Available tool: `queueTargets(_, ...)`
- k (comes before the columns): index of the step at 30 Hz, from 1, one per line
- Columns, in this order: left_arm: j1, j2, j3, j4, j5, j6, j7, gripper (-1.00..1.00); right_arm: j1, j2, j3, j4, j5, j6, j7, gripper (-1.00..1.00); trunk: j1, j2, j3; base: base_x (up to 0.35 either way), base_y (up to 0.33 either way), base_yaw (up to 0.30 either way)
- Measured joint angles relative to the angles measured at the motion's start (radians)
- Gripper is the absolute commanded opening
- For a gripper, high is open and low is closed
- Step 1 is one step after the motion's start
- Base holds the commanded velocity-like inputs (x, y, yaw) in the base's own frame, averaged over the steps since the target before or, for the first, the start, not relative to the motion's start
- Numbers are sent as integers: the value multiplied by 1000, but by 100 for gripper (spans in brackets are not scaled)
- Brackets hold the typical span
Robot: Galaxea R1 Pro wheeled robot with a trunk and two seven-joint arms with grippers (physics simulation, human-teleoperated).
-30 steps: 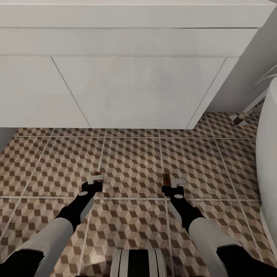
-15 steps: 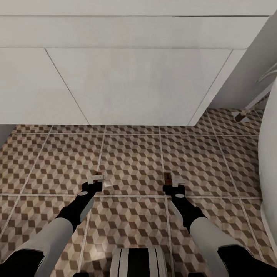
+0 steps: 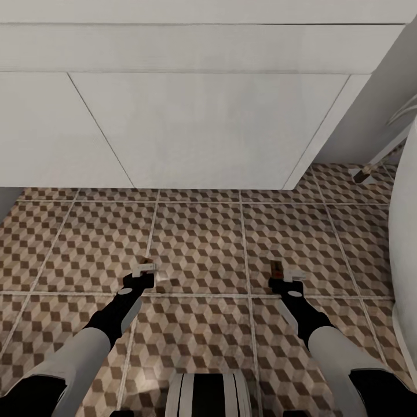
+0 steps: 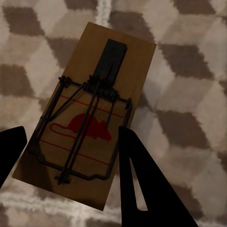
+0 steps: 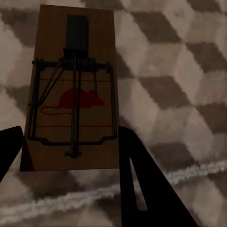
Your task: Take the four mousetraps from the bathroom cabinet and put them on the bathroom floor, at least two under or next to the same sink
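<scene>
Two mousetraps are in hand, low over the bathroom floor in front of the long white sink unit. My left gripper is shut on one mousetrap; the left wrist view shows this wooden trap with its wire spring and red mouse print between the black fingers. My right gripper is shut on the other mousetrap, seen close in the right wrist view as a tan slab spanning its fingers. The cabinet is out of view.
The sink unit's white front hangs above the cube-patterned tiles. A rounded white bathtub fills the right edge. A small wooden leg stands at the far right. Open tiles lie between the grippers and the sink.
My right gripper has moved to the right with its mousetrap. The left gripper has stayed put. My body lowered slightly early on, shifting the sink's front in the picture.
</scene>
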Motion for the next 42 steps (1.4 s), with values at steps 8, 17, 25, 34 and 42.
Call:
queueTargets(8, 0, 1, 0, -3, -1, -1, 0, -100, 1, 3, 3, 0, 1, 1, 0, -100, 0, 0, 0, 0, 0, 0)
queueTargets(17, 0, 3, -2, -4, 0, -1, 0, -100, 1, 15, 7, 1, 8, 3, 1, -100, 0, 0, 0, 0, 0, 0)
queueTargets(25, 0, 13, 0, -4, 0, -1, 0, -100, 1, 28, 9, 3, 9, 3, 2, -100, 0, 0, 0, 0, 0, 0)
queueTargets(34, 0, 18, 1, -4, 2, -1, 0, -100, 1, 29, 9, 3, 9, 3, 2, -100, 0, 0, 0, 0, 0, 0)
queueTargets(42, 0, 18, 0, -4, 2, -1, 0, -100, 1, 30, 9, 3, 9, 3, 2, -100, 0, 0, 0, 0, 0, 0)
